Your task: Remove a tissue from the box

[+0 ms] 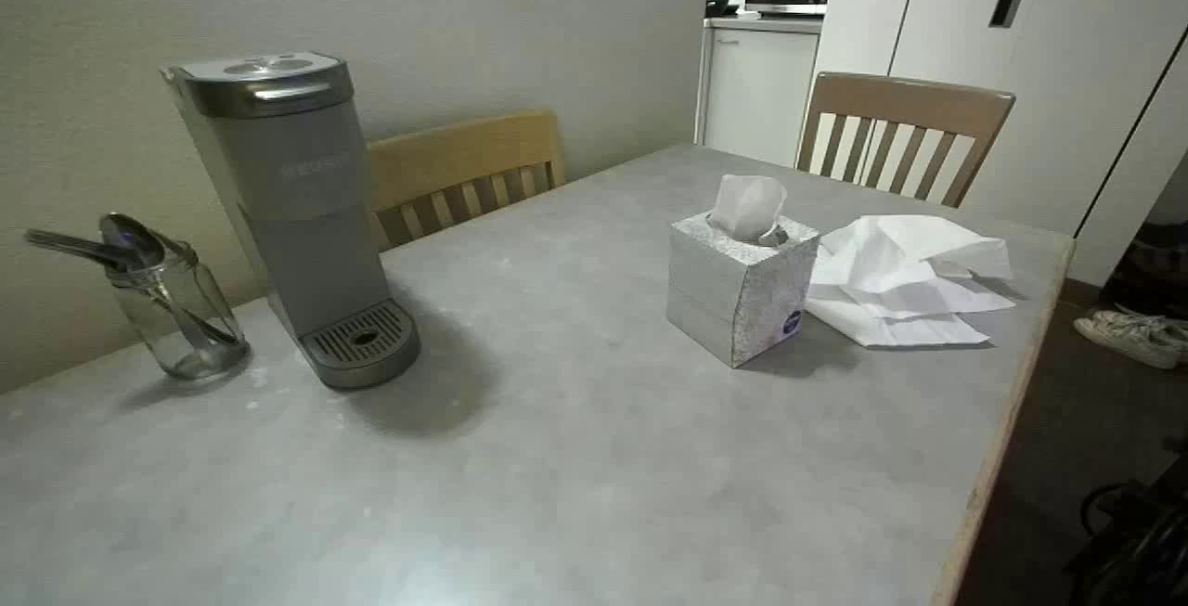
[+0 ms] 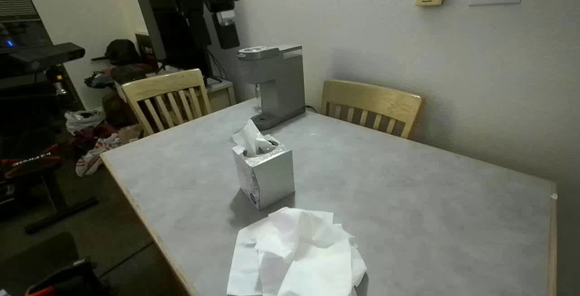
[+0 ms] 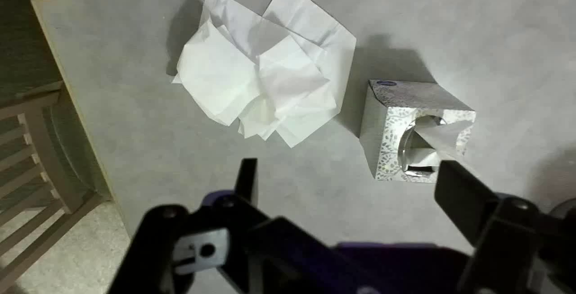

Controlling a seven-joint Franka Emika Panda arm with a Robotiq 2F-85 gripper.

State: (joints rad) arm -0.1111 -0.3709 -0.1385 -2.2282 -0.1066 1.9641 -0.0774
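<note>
The grey-white patterned tissue box [image 1: 703, 286] stands upright on the table; it also shows in an exterior view [image 2: 274, 178] and in the wrist view [image 3: 374, 136]. A white tissue [image 1: 750, 207] sticks up out of its top opening, seen also in an exterior view [image 2: 250, 138] and in the wrist view [image 3: 443, 135]. My gripper [image 3: 348, 165] is open with nothing between its fingers. It shows high above the table in an exterior view [image 2: 218, 42]. In the wrist view the right finger overlaps the box's lower right corner, with the gripper well above it.
A loose pile of white tissues [image 1: 910, 272] lies beside the box near the table edge, also in the wrist view [image 3: 265, 73]. A grey coffee machine [image 1: 306, 198] and a glass jar with cutlery [image 1: 190, 318] stand on the table [image 1: 575, 457]. Wooden chairs [image 2: 371, 105] surround it.
</note>
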